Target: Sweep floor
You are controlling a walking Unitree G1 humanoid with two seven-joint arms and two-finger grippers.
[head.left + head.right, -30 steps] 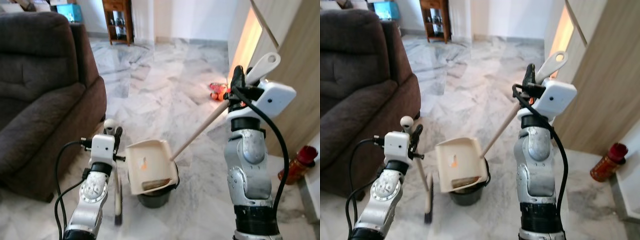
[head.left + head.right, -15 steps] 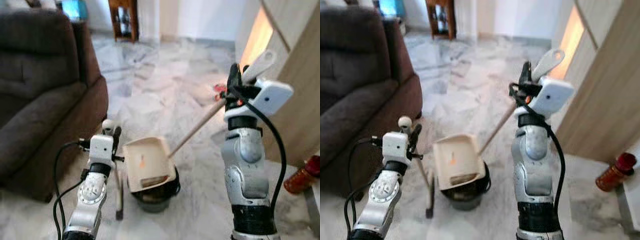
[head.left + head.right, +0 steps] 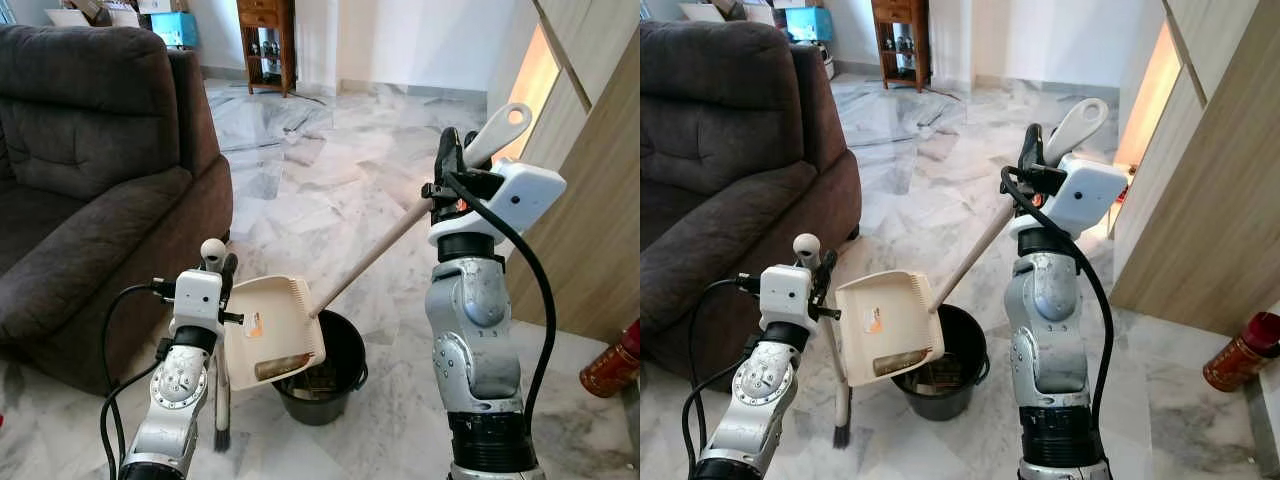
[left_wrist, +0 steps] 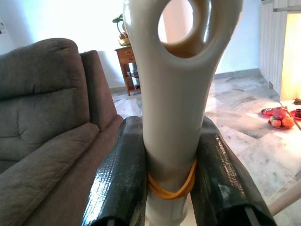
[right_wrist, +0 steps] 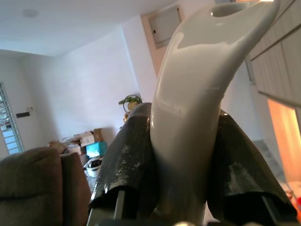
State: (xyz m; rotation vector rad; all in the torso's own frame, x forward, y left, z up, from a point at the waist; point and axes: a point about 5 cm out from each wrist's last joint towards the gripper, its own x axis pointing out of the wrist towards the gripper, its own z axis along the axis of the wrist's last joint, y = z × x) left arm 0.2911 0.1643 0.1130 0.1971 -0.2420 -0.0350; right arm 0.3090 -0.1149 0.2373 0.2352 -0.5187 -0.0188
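Two tools are working: the right gripper (image 3: 446, 168) is clamping the dustpan (image 3: 272, 328) handle, tipping debris into the near black bin (image 3: 330, 368); left gripper (image 3: 224, 278) is gripping the broom (image 3: 220, 400). Steeper tilt is needed.

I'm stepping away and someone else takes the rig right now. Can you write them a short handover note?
Left gripper: shut on the broom handle, broom held upright, bristles near the floor beside the sofa.
Right gripper: shut on the dustpan handle, arm raised.
Dustpan: tilted steeply over the black bin, debris gathered at its lower edge.
Done: sweepings collected and brought to the bin, judging by the load in the pan.
Left: finish tipping the debris into the bin, then check the marble floor. Small red and orange items lie on the floor by the wooden cabinet; a red bottle stands to the robot's right.
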